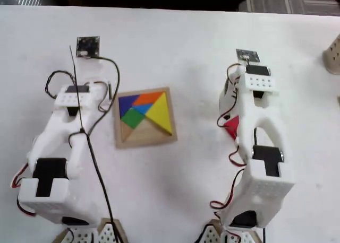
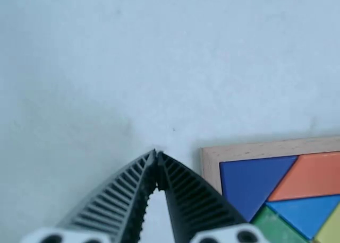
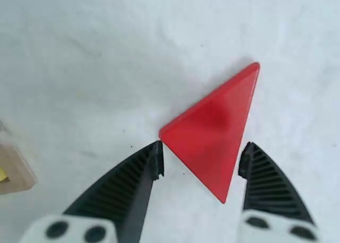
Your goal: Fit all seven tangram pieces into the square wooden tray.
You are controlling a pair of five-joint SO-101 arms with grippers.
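1. Left gripper (image 2: 157, 158): we see the fingers pressed together tip to tip with nothing between them. They sit over bare white table (image 2: 106, 68), just beside one corner of the wooden tray (image 2: 211, 166) and not touching it.
2. In the high view the tray sits mid-table, between the two arms. The left arm (image 1: 64, 131) is at its 9 o'clock.
3. Five pieces lie in the tray, packed toward its 12 o'clock side: dark blue triangle (image 1: 126, 105), orange piece (image 1: 149, 98), light blue piece (image 1: 141, 109), green piece (image 1: 133, 119) and yellow triangle (image 1: 159, 114). Bare wood shows along the 6 o'clock side.
4. The red triangle (image 3: 215, 126) lies flat on the table, outside the tray and well apart from it, at the tray's 3 o'clock.
5. Right gripper (image 3: 202, 154): the fingers are spread wide and straddle the red triangle. One tip is just beside a corner, the other just beside the opposite edge. We cannot tell whether either tip touches it.
6. View differences:
   - The high view hides most of the red triangle under the right arm (image 1: 257, 121), leaving a red sliver.
   - The right wrist view shows the whole triangle and the finger gap.
   - The left wrist view shows the shut tips, which the high view does not resolve.
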